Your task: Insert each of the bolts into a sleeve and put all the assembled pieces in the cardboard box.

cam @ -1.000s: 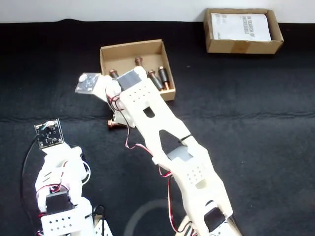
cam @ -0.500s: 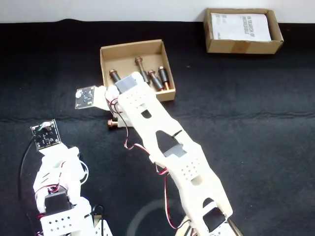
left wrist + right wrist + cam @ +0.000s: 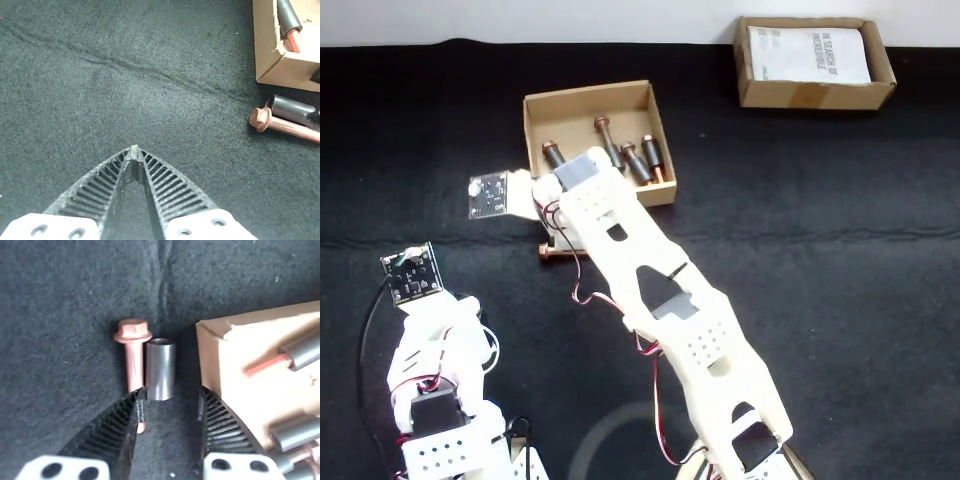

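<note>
right gripper point(image 3: 171, 394) jaws are spread wide about sleeve point(image 3: 160, 369) end | bolt point(image 3: 133, 357) is laid beside it | cardboard box point(image 3: 220, 350) is set close | left gripper point(image 3: 134, 150) jaws are pressed together

Four assembled pieces point(image 3: 632, 160) were laid side by side in the box point(image 3: 588, 90), set far on the table point(image 3: 820, 260). A bolt point(image 3: 132, 360) was laid just beside a sleeve point(image 3: 161, 369), before the box's near wall. A second box point(image 3: 815, 96), with a paper point(image 3: 808, 52) in it, was set far right.
</note>
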